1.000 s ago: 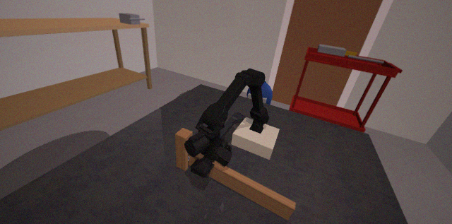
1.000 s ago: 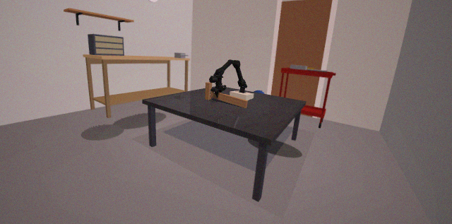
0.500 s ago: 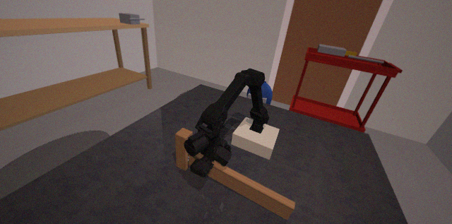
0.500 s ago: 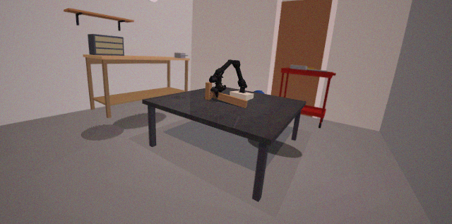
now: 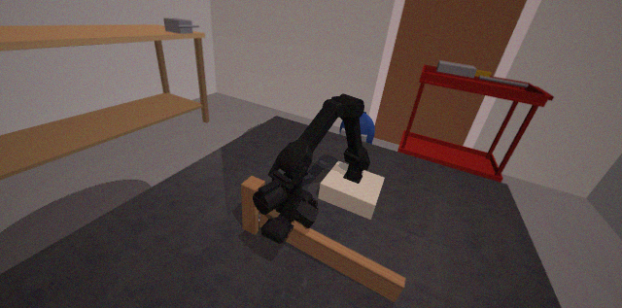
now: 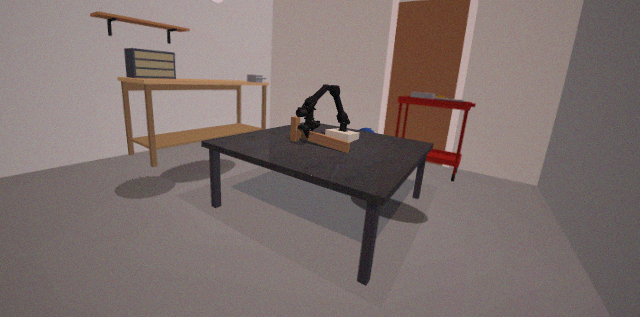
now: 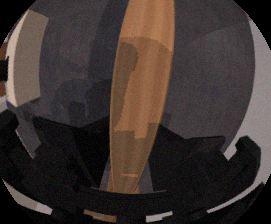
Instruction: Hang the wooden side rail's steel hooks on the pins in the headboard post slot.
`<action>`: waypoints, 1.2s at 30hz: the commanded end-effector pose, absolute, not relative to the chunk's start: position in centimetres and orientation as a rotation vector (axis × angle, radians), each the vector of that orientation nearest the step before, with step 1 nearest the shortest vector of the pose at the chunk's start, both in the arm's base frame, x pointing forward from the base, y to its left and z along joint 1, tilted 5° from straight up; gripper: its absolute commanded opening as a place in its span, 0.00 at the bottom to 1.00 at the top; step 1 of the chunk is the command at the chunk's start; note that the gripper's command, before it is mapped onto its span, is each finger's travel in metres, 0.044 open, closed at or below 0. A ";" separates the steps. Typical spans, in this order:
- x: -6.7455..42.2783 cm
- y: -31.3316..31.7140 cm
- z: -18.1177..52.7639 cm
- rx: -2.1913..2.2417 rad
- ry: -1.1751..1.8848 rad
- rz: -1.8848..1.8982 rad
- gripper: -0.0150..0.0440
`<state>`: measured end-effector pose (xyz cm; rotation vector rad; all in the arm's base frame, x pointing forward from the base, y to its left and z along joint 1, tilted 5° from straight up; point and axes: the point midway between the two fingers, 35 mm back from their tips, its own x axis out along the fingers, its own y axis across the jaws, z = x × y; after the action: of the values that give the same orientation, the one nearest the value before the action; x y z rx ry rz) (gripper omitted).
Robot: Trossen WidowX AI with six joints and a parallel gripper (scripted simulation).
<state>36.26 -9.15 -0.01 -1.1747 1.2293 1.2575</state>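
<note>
The wooden side rail [image 5: 350,261] [image 6: 331,141] [image 7: 138,90] is a long plank lying slanted on the dark table [image 5: 437,230] [image 6: 350,167]. Its near end meets the short upright headboard post [image 5: 251,203] [image 6: 294,129]. My gripper [image 5: 278,226] [image 7: 131,117] is shut on the rail close to the post end. The far end of the rail rests on the table at the front right. The arm hides the hooks, the pins and the post's slot in the top and exterior views. In the wrist view the rail runs straight away from the fingers.
A cream block [image 5: 352,190] [image 6: 343,134] carries the arm's base just behind the rail. A red cart [image 5: 473,119] [image 6: 434,127] stands by the brown door. A wooden workbench [image 5: 97,104] [image 6: 190,107] stands at the left wall.
</note>
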 end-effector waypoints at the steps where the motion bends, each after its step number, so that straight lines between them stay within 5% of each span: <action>1: 36.3 -9.3 0.2 -1.183 1.228 1.252 0.25; 36: 36.6 -9.6 0.4 -1.183 1.228 1.252 0.25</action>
<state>36.23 -9.44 0.00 -1.1723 1.2345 1.2616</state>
